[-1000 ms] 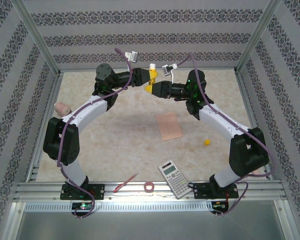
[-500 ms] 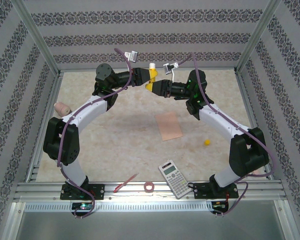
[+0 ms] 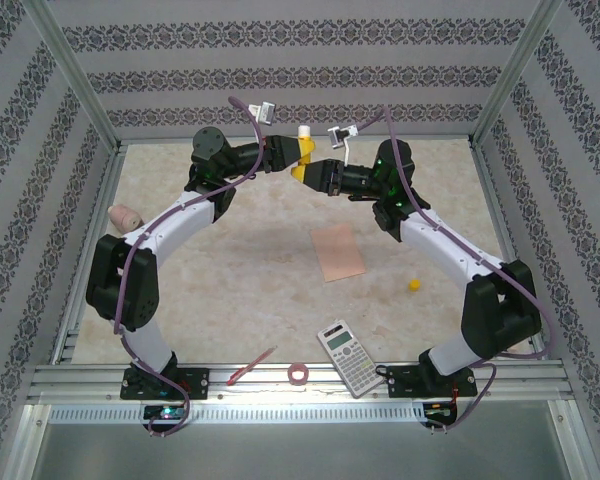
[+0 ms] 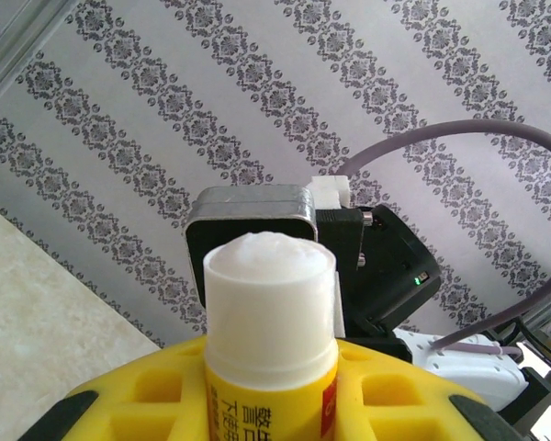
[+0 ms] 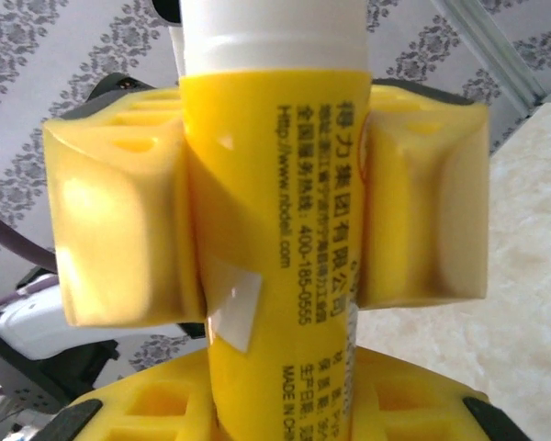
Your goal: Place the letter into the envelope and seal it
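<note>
A yellow glue stick (image 3: 302, 146) with its white glue end bare is held in the air over the back middle of the table. My left gripper (image 3: 294, 152) is shut on its yellow body (image 5: 275, 230), its yellow fingers (image 5: 119, 220) pressing either side. My right gripper (image 3: 306, 174) comes in from the right and is shut on the same tube lower down (image 5: 275, 404). The peach envelope (image 3: 337, 252) lies flat on the table below, apart from both grippers. The letter is out of view.
A calculator (image 3: 347, 357), a pink tape roll (image 3: 299, 374) and a red pen (image 3: 251, 366) lie by the near rail. The glue stick's small yellow cap (image 3: 414, 284) sits right of the envelope, a pink cylinder (image 3: 124, 215) at the left edge.
My right gripper's jaws have closed onto the glue stick that the left gripper holds. The left arm has stayed still.
</note>
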Robot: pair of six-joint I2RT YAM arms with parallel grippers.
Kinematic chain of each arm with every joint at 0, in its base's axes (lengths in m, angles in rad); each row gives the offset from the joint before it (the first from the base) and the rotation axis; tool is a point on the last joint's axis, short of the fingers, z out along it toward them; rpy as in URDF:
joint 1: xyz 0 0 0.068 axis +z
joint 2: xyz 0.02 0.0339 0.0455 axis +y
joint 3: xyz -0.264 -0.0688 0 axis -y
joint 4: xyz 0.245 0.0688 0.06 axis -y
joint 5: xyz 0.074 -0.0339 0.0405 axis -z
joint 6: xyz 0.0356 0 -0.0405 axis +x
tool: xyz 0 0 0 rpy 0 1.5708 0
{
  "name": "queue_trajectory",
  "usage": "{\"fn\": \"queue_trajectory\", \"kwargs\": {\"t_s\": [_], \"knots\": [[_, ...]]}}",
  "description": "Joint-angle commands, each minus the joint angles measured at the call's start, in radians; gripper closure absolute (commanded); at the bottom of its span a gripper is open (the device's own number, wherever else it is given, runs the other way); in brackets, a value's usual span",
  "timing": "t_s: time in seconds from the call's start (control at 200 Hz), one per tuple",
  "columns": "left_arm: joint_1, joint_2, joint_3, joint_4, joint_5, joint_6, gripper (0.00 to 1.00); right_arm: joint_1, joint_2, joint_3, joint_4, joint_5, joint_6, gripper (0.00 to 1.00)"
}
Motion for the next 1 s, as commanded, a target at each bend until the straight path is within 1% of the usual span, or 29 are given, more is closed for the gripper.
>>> {"fn": "queue_trajectory", "kwargs": {"t_s": [0.0,0.115,0.225,0.37,0.51,0.67,0.799,0.994], "knots": [[0.009,-0.049,-0.004,-0.066,-0.016,0.086,1.0,0.023,-0.059,0.043,-0.105,0.08,-0.116,0.77],[0.01,-0.066,-0.004,-0.146,-0.052,0.136,1.0,0.066,-0.081,0.087,-0.278,0.168,-0.248,0.78],[0.009,-0.084,-0.015,-0.201,-0.108,0.166,1.0,0.135,-0.096,0.148,-0.471,0.313,-0.398,0.79],[-0.006,-0.104,-0.062,-0.183,-0.197,0.15,1.0,0.225,-0.089,0.195,-0.579,0.491,-0.507,0.79],[-0.035,-0.122,-0.09,-0.221,-0.278,0.16,1.0,0.309,-0.068,0.231,-0.647,0.663,-0.591,0.79],[-0.077,-0.138,-0.113,-0.278,-0.372,0.18,1.0,0.389,-0.047,0.248,-0.665,0.822,-0.658,0.79],[-0.09,-0.139,-0.125,-0.275,-0.406,0.167,1.0,0.425,-0.03,0.253,-0.669,0.892,-0.695,0.79],[-0.093,-0.137,-0.124,-0.289,-0.412,0.167,1.0,0.449,-0.014,0.251,-0.673,0.928,-0.718,0.79]]}}
